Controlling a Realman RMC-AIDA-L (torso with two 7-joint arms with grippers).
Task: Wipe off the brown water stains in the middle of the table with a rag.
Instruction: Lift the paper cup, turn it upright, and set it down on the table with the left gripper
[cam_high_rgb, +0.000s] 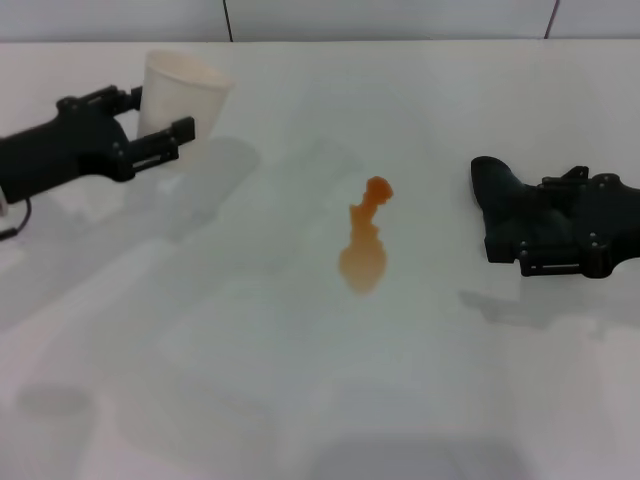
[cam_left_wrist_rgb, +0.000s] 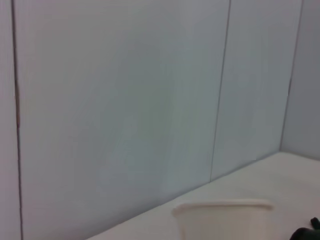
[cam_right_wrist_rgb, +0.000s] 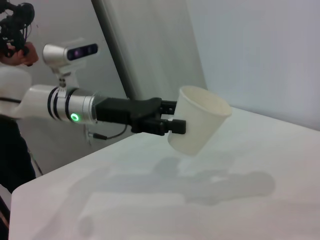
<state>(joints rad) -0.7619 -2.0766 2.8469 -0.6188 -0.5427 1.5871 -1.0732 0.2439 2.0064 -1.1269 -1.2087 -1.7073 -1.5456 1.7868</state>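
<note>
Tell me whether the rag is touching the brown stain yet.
Apart. The head view shows bare white table between the rag, held by the right gripper, and the brown water stains.

table (cam_high_rgb: 300, 400) white | stains (cam_high_rgb: 364, 250) orange-brown | rag (cam_high_rgb: 505, 205) black | cup (cam_high_rgb: 180, 95) whitish

light: bright, even | shadows: soft, doubled on table (cam_high_rgb: 300, 400) | focus: slightly soft overall
</note>
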